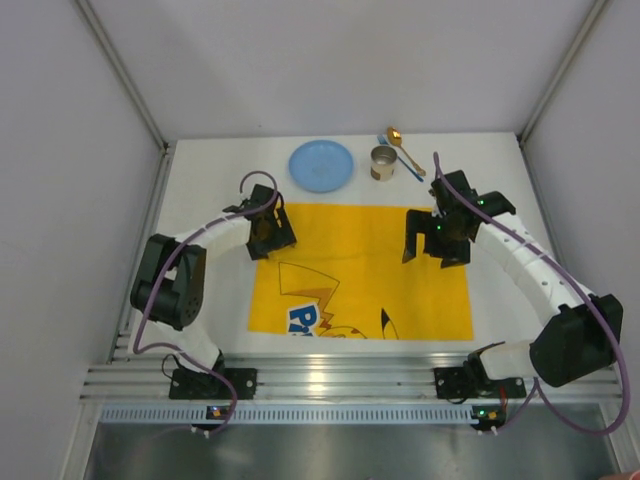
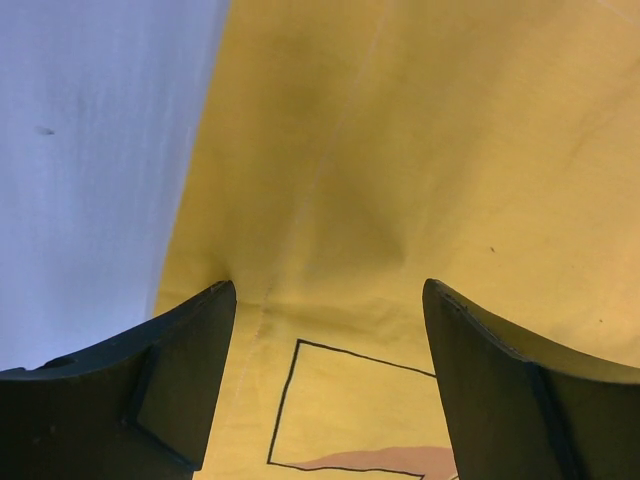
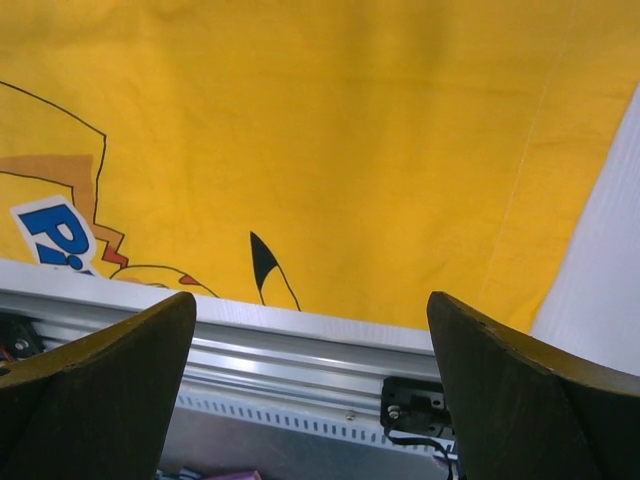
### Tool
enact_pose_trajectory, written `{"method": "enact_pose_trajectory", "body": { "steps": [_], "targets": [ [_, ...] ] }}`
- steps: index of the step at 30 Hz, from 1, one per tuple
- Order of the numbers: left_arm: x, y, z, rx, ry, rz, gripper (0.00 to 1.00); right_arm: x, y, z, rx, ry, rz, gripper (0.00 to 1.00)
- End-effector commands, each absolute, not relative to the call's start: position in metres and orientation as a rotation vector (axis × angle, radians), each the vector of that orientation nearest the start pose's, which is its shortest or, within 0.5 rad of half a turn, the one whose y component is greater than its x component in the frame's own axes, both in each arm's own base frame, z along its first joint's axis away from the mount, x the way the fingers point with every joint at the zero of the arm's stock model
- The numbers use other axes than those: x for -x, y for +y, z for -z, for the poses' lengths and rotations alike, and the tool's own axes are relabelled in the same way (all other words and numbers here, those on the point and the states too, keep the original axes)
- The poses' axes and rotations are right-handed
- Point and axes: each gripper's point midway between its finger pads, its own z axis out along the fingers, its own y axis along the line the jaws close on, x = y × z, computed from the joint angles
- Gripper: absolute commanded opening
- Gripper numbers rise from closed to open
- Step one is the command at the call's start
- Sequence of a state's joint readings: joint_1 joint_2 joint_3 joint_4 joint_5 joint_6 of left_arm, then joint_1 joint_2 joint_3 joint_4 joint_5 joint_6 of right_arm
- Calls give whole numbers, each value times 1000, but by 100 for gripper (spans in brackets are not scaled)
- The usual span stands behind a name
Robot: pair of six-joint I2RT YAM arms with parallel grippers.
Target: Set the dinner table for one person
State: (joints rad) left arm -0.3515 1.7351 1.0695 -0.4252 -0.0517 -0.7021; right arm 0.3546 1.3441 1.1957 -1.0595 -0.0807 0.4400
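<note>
The dinner table (image 1: 200,190) is a white top carrying a yellow printed placemat (image 1: 360,270). A blue plate (image 1: 321,165), a metal cup (image 1: 383,163) and a gold spoon (image 1: 405,148) beside a blue-handled utensil (image 1: 398,162) sit at the far edge, behind the mat. My left gripper (image 1: 268,236) is open and empty over the mat's far left corner. In the left wrist view it (image 2: 328,290) hangs low over the mat (image 2: 400,150) beside bare table (image 2: 90,150). My right gripper (image 1: 432,243) is open and empty over the mat's far right part (image 3: 310,300).
The silver aluminium rail (image 1: 330,380) runs along the near edge and shows in the right wrist view (image 3: 300,355) below the mat (image 3: 300,120). Grey enclosure walls (image 1: 60,200) stand to the left, right and back.
</note>
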Motion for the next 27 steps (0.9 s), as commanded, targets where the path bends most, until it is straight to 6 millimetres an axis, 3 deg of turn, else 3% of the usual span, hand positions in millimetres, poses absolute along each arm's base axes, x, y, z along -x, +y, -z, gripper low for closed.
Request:
{"method": "enact_pose_trajectory", "body": {
  "steps": [1,4,8,12,14,15,17,18,19,20,21,22,23,24,25,26,27],
  "targets": [
    [-349,-125,-48,496,2606,171,81,-253,120,-152,-100,2765,-325,100],
    [-355,-118,-65,504,2575,168,81,-258,120,-150,-105,2768,-336,100],
    [-369,-117,-115,519,2474,184,82,-262,119,-159,-101,2737,-355,100],
    [-407,-129,-172,518,2297,293,84,-256,120,-169,-95,2708,-389,100],
    [-423,-134,-179,530,2254,319,84,-250,120,-173,-87,2692,-410,100],
    [-437,-136,-192,561,2199,342,85,-248,121,-173,-85,2691,-419,100],
    [-454,-136,-179,608,2205,315,85,-242,118,-172,-82,2688,-420,100],
    [-467,-140,-190,624,2184,334,84,-240,117,-171,-82,2687,-411,100],
    [-477,-143,-168,635,2228,311,84,-238,115,-171,-87,2682,-409,100],
    [-485,-145,-165,641,2236,306,83,-235,113,-168,-94,2689,-399,100],
    [-501,-151,-178,639,2204,334,83,-233,109,-167,-106,2693,-383,100],
    [-513,-155,-158,639,2226,323,83,-233,106,-167,-117,2692,-371,100],
    [-521,-158,-152,636,2229,328,83,-231,104,-164,-135,2701,-359,100],
    [-536,-164,-163,628,2203,352,83,-232,98,-163,-162,2700,-331,100],
    [-545,-163,-134,645,2253,322,83,-231,96,-162,-180,2712,-320,100],
    [-548,-162,-125,657,2285,303,82,-228,95,-162,-205,2726,-316,100],
    [-561,-164,-135,661,2258,312,82,-228,91,-161,-228,2733,-298,100]
  ]
}}
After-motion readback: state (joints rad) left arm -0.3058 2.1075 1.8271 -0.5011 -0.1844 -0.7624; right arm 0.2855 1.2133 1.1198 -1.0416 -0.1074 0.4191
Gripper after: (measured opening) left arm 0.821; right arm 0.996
